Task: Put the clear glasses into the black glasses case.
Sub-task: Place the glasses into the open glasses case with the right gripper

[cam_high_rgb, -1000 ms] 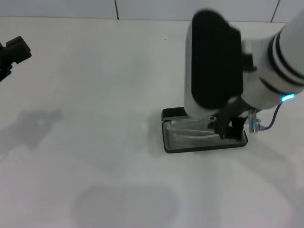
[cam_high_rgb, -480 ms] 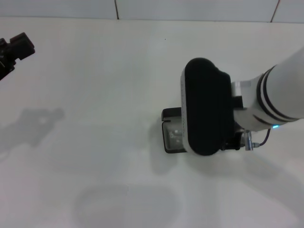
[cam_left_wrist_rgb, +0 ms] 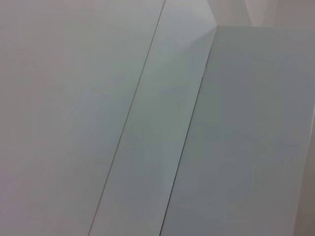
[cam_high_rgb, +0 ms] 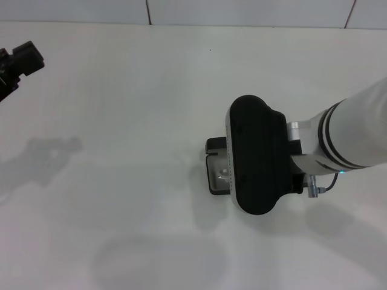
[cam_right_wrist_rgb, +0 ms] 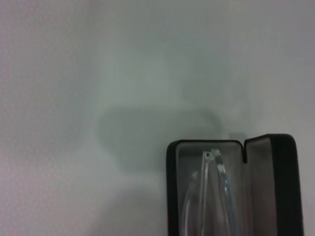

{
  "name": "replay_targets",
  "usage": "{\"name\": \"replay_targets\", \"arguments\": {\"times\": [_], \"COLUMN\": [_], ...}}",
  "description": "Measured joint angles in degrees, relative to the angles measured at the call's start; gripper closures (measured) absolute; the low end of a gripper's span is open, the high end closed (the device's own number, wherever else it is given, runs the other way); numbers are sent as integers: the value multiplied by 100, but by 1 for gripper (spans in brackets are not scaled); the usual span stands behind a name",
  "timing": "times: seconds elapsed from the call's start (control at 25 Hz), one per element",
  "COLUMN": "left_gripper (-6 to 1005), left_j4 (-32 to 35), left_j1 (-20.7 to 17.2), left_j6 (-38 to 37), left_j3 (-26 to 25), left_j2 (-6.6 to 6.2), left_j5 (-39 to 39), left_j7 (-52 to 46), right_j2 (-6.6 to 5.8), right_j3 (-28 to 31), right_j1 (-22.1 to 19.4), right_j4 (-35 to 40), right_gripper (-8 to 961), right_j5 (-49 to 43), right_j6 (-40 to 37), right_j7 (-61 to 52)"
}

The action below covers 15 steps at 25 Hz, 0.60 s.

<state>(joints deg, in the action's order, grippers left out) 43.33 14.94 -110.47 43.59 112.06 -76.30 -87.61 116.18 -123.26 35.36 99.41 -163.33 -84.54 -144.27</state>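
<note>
Case (cam_high_rgb: 216, 175): open on the white table (cam_high_rgb: 121, 121), lid up, mostly under the right arm.
Glasses (cam_right_wrist_rgb: 211, 196): at the case, temples folded, can't tell whether held.
Right gripper: low over the case, fingers hidden, can't tell.
Left gripper (cam_high_rgb: 21, 60): parked far left, state unclear.

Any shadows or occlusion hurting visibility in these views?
Head view: the right arm's black housing covers most of the black glasses case, and soft shadows lie on the white table. Right wrist view: a dark shadow falls beside the case, the clear glasses faint over it. Left wrist view: only pale panels.
</note>
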Motion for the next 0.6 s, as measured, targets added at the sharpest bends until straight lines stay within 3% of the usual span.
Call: {"name": "replay_targets", "arguments": {"times": [0.6], "left_gripper": [908], "left_j4": [0], "left_j1": [9], "left_j6": [1], "left_j3": [0], "left_j2": [-6], "left_j5": [1], "left_j7": [-2], "right_j2": [0], "right_j3": [-70], "right_j1": [-88], "right_j4": [-317], "right_gripper": [839], "right_j5": [-240], "right_j6": [349], "right_j7": [-5]}}
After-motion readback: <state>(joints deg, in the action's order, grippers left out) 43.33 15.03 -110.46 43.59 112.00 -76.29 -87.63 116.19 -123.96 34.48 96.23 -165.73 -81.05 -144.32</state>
